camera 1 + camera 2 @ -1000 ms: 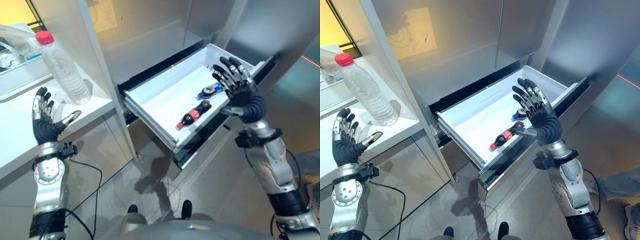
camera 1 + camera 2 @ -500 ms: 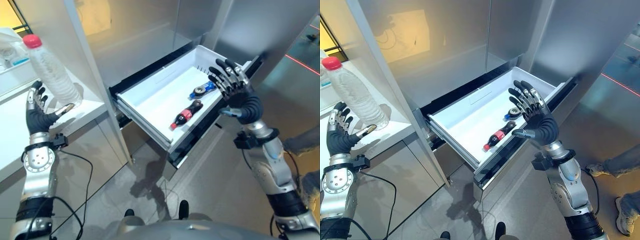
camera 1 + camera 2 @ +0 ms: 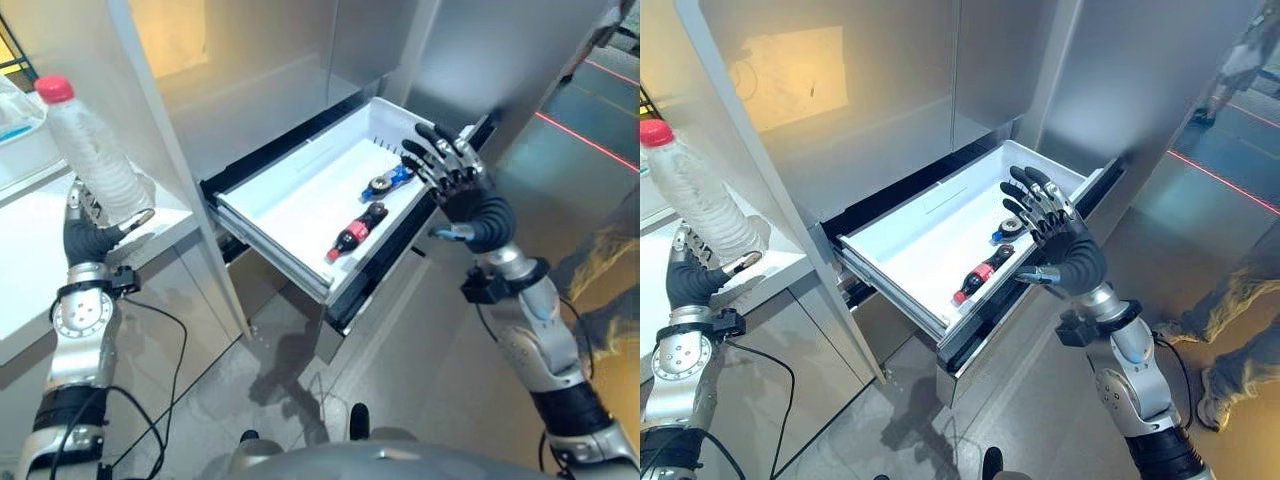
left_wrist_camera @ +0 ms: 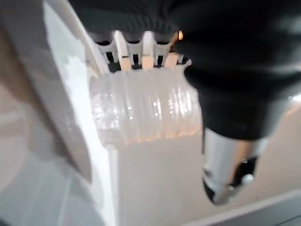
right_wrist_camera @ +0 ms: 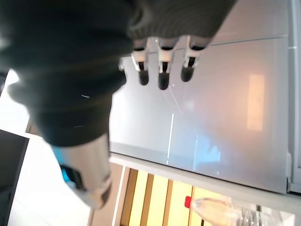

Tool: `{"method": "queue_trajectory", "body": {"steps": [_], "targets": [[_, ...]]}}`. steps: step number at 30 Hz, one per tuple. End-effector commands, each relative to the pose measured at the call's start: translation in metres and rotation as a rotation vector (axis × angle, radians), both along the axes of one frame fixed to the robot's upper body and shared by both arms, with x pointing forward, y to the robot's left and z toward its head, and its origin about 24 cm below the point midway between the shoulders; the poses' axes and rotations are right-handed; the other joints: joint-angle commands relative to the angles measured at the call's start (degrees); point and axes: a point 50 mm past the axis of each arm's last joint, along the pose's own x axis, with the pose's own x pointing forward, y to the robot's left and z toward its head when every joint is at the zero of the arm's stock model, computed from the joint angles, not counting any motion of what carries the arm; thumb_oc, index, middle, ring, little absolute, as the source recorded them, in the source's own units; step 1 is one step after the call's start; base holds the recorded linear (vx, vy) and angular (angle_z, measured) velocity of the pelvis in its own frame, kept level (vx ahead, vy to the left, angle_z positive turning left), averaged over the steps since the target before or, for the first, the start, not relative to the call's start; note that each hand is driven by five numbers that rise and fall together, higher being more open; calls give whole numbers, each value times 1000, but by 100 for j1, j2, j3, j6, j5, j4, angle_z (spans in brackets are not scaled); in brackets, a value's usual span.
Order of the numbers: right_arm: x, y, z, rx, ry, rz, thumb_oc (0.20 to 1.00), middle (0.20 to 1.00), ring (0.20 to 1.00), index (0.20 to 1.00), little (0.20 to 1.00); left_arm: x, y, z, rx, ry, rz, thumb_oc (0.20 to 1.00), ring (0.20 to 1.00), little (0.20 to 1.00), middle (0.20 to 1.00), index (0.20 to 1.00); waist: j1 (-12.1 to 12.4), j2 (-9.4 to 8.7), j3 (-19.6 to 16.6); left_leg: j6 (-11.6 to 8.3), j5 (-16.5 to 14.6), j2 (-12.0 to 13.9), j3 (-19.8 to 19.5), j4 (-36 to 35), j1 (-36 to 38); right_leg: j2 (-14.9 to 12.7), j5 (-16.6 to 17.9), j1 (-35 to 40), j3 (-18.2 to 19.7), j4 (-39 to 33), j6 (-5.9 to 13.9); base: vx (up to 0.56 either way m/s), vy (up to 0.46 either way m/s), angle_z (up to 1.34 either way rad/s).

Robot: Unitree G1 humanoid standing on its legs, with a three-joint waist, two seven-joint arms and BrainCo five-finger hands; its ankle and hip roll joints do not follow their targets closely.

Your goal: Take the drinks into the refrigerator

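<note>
Left hand is at the base of a clear ribbed plastic water bottle with a red cap, fingers behind it and thumb out in front; the left wrist view shows fingertips against the bottle's ribbed wall, but whether they curl round it I cannot tell. Bottle stands upright near the edge of the white worktop, left of the refrigerator.

Right hand is spread wide, fingers straight, holding nothing, raised over the front right corner of the pulled-out white refrigerator drawer.

2 drinks lie flat in the drawer: a small dark cola bottle with red label and red cap and a blue drink bottle just beyond it. Rest of the drawer floor is bare white.

Grey refrigerator door panels rise behind the drawer. Grey tile floor below. A person's legs stand at far right.
</note>
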Motion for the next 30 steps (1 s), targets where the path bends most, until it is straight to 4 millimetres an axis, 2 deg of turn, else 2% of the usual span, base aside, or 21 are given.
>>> {"method": "queue_trajectory", "body": {"steps": [1, 10, 20, 22, 23, 24, 25, 30], "targets": [[-14, 3, 31, 67, -160, 53, 1000, 1000, 1000, 1000, 1000, 21, -6, 17, 27, -45, -55, 1000, 1000, 1000, 1000, 1000, -62, 174, 134, 576, -453, -358, -215, 8, 126, 200, -750, 141, -223, 829, 55, 0, 0, 0], [-17, 5, 29, 69, -153, 71, 1000, 1000, 1000, 1000, 1000, 34, -13, 10, 41, 10, -66, 1000, 1000, 1000, 1000, 1000, -152, 103, 92, 589, -459, -373, -129, 8, 157, 211, -679, 142, -128, 791, 68, -5, 1, -4], [-20, 5, 27, 75, -150, 75, 1000, 1000, 1000, 1000, 1000, 39, -15, -1, 32, 53, -52, 1000, 1000, 1000, 1000, 1000, -207, 67, 42, 597, -481, -384, -79, 8, 205, 246, -653, 145, -48, 781, 66, -4, 1, -3], [-20, 5, 27, 77, -150, 74, 1000, 1000, 1000, 1000, 1000, 39, -14, -6, 21, 68, -41, 768, 768, 768, 768, 768, -208, 68, 30, 594, -477, -384, -84, 8, 202, 245, -654, 159, -51, 769, 59, 0, 0, 0], [-20, 5, 26, 77, -149, 72, 1000, 1000, 1000, 1000, 1000, 39, -14, -6, 15, 66, -36, 454, 454, 454, 454, 454, -206, 71, 23, 593, -477, -385, -88, 8, 203, 244, -654, 169, -58, 762, 57, 0, 0, 0], [-20, 5, 26, 77, -147, 70, 1000, 1000, 1000, 1000, 1000, 39, -15, -7, 8, 63, -34, 360, 360, 360, 360, 360, -206, 70, 17, 589, -477, -387, -86, 8, 206, 238, -650, 180, -64, 747, 58, 0, 0, 0], [-20, 6, 26, 76, -148, 73, 1000, 1000, 1000, 1000, 1000, 39, -16, -8, 1, 63, -35, 200, 200, 200, 200, 200, -207, 74, 12, 588, -478, -391, -85, 8, 207, 233, -647, 190, -63, 730, 57, 0, 0, 0], [-20, 5, 26, 76, -148, 66, 1000, 1000, 1000, 1000, 1000, 40, -21, -10, -22, 59, -53, 200, 200, 200, 200, 200, -210, 109, -15, 595, -474, -406, -115, 8, 206, 205, -635, 212, -77, 706, 53, 0, 0, 0]]}}
